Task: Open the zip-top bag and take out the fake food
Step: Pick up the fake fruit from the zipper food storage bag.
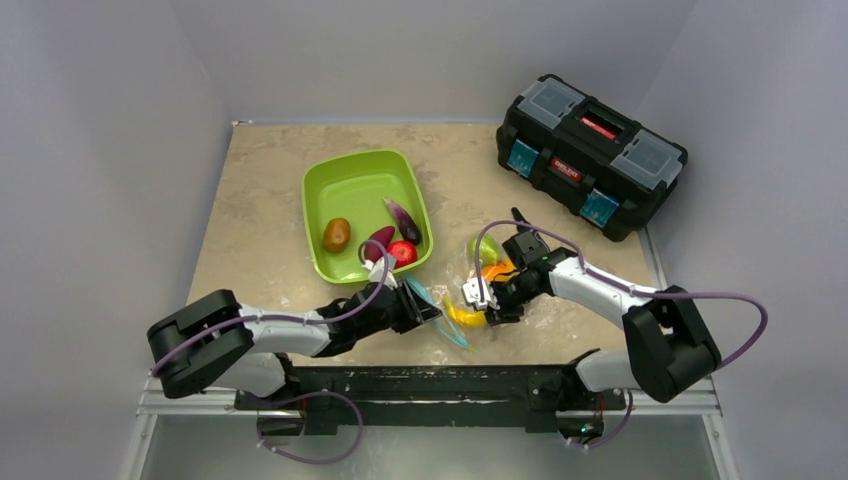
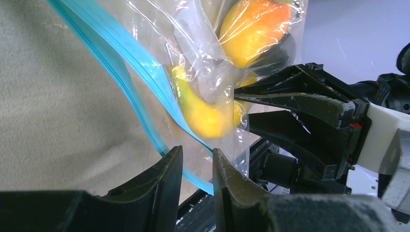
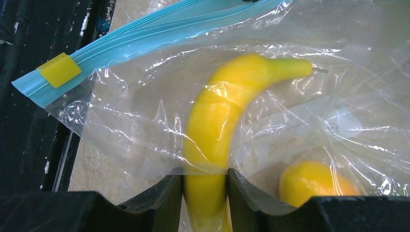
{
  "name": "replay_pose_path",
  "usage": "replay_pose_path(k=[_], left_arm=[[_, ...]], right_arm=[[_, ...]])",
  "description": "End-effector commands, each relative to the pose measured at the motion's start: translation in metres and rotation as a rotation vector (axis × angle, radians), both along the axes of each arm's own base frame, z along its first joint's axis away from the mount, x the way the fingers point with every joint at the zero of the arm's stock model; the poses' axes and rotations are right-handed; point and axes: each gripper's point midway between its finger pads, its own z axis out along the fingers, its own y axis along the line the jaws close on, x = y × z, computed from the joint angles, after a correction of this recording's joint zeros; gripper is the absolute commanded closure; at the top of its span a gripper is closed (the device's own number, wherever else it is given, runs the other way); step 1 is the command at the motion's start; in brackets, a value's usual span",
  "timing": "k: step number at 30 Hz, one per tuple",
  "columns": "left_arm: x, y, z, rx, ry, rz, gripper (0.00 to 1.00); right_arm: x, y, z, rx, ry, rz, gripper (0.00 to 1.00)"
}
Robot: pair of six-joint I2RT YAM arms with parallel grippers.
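The clear zip-top bag (image 1: pixel 462 288) lies between my two grippers near the table's front edge. Its teal zipper strip (image 3: pixel 159 29) carries a yellow slider (image 3: pixel 59 70). Inside I see a yellow banana (image 3: pixel 212 111), an orange piece (image 2: pixel 251 29) and a green pear (image 1: pixel 483 247). My right gripper (image 3: pixel 205 174) is shut on the banana's lower end, at the bag's edge. My left gripper (image 2: pixel 197 152) stands narrowly open, with the teal strip (image 2: pixel 145 82) running between its fingers. Other fake food lies in the lime-green tray (image 1: pixel 350 180): a brown kiwi (image 1: pixel 336 234), a purple eggplant (image 1: pixel 403 220), a dark plum (image 1: pixel 378 242) and a red apple (image 1: pixel 403 253).
A black toolbox (image 1: pixel 590 155) sits at the back right of the table. The tray lies just behind my left gripper (image 1: pixel 437 313). The black mounting rail (image 1: pixel 430 385) runs along the near edge under both arms.
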Motion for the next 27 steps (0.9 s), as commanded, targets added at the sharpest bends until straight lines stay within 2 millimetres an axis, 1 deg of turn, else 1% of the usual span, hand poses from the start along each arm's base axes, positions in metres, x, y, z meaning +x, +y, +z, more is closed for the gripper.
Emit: replay_pose_path(k=[1, 3, 5, 6, 8, 10, 11, 13, 14, 18, 23, 27], left_arm=[[0.005, 0.006, 0.028, -0.099, -0.062, 0.056, 0.70], [0.005, 0.020, 0.029, -0.085, -0.075, 0.091, 0.65], [0.004, 0.028, 0.028, -0.059, -0.072, 0.104, 0.62], [0.003, 0.030, 0.026, -0.051, -0.067, 0.105, 0.62], [0.001, 0.029, 0.024, -0.048, -0.056, 0.100, 0.69], [0.001, 0.026, 0.021, -0.041, -0.042, 0.091, 0.74], [0.001, 0.022, 0.023, -0.048, -0.042, 0.083, 0.77], [0.000, 0.016, 0.020, -0.035, -0.026, 0.061, 0.83], [0.000, 0.011, 0.021, -0.038, -0.020, 0.047, 0.85], [0.000, 0.002, 0.017, -0.025, 0.002, 0.027, 0.87], [0.006, -0.007, 0.023, -0.028, -0.013, 0.018, 0.88], [0.010, -0.013, 0.021, -0.004, 0.006, 0.011, 0.88]], right_arm=[[-0.003, 0.001, -0.001, 0.011, -0.002, 0.005, 0.65], [-0.003, 0.002, 0.000, 0.015, -0.002, 0.006, 0.65], [-0.003, 0.003, 0.000, 0.015, 0.002, 0.007, 0.65], [-0.003, 0.003, 0.000, 0.016, 0.004, 0.009, 0.65], [-0.003, 0.004, 0.000, 0.017, 0.005, 0.009, 0.65], [-0.003, 0.004, 0.000, 0.019, 0.003, 0.010, 0.65], [-0.003, 0.004, 0.001, 0.018, 0.003, 0.009, 0.65], [-0.004, 0.003, 0.001, 0.017, 0.003, 0.010, 0.65], [-0.004, 0.004, 0.001, 0.018, 0.003, 0.010, 0.65], [-0.004, 0.003, 0.002, 0.019, 0.001, 0.010, 0.66], [-0.005, 0.004, 0.002, 0.025, 0.007, 0.013, 0.65], [-0.005, 0.005, 0.003, 0.026, 0.003, 0.016, 0.66]])
